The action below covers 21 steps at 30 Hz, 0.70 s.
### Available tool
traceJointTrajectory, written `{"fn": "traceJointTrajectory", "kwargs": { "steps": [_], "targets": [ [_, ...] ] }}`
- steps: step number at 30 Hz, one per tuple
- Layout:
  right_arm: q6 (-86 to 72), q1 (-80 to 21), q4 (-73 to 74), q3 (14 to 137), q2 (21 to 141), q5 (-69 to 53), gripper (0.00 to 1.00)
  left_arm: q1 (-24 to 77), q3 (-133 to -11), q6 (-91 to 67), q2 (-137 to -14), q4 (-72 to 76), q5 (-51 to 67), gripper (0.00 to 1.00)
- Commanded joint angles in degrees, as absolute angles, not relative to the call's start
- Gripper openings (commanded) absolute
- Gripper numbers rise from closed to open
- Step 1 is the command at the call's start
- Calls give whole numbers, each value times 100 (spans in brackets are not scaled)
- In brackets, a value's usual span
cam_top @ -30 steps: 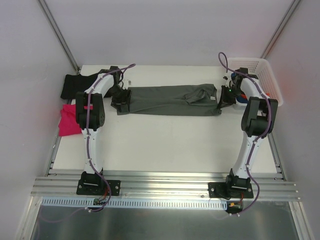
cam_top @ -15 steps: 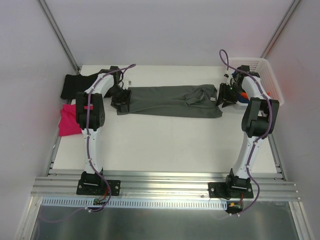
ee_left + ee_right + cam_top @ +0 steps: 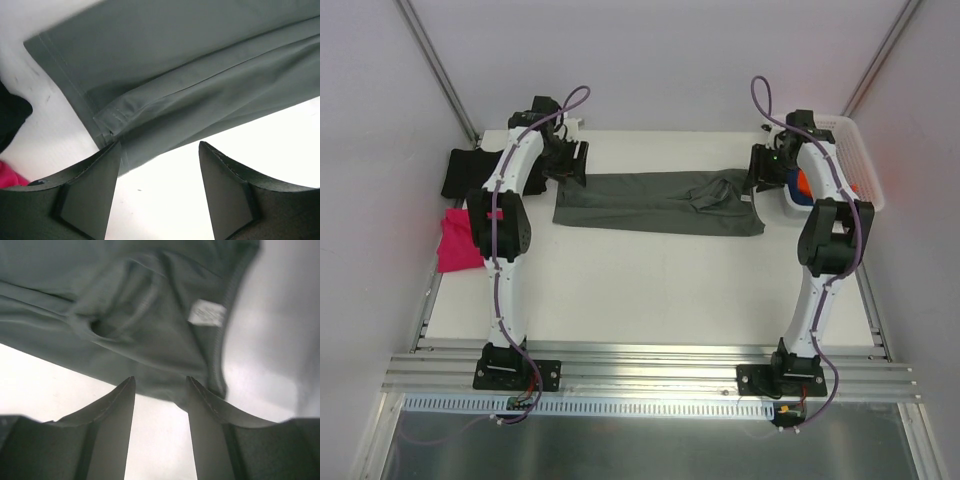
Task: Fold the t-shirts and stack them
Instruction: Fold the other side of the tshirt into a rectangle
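A dark grey t-shirt (image 3: 655, 200) lies folded into a long strip across the back of the table, its pale neck label (image 3: 206, 313) at the right end. It also shows in the left wrist view (image 3: 190, 70). My left gripper (image 3: 567, 162) is open and empty, raised above the strip's far left corner. My right gripper (image 3: 760, 170) is open and empty, raised at the strip's right end. A black t-shirt (image 3: 470, 172) and a magenta t-shirt (image 3: 455, 240) lie at the left. Orange and blue cloth (image 3: 803, 187) shows in the basket.
A white lattice basket (image 3: 850, 160) stands at the back right corner. The table's left edge runs just beside the magenta and black shirts. White walls close in the back and sides.
Both grippers have let go of the grey shirt's ends and lifted up and back. The shirt now lies flat on the table.
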<state>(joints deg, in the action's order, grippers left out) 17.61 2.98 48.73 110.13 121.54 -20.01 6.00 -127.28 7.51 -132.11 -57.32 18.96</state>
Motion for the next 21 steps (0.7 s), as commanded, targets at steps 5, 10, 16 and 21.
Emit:
{"fn": "traceJointTrajectory", "kwargs": {
  "steps": [5,10,16,21],
  "targets": [
    [1389,-465,4632,11865,12901,-2549,50,826,-12737,659,-13386,-5854,2241,63],
    [1345,-694,4597,12023,13244,-2663,51,940,-12437,668,-13386,-5836,2241,63],
    [1169,-703,4518,12383,13605,-2707,51,1090,-11998,756,-13228,-5854,2101,63],
    [1055,-729,4360,12401,13737,-2760,49,1081,-11812,747,-13297,-5845,1873,63]
  ]
}}
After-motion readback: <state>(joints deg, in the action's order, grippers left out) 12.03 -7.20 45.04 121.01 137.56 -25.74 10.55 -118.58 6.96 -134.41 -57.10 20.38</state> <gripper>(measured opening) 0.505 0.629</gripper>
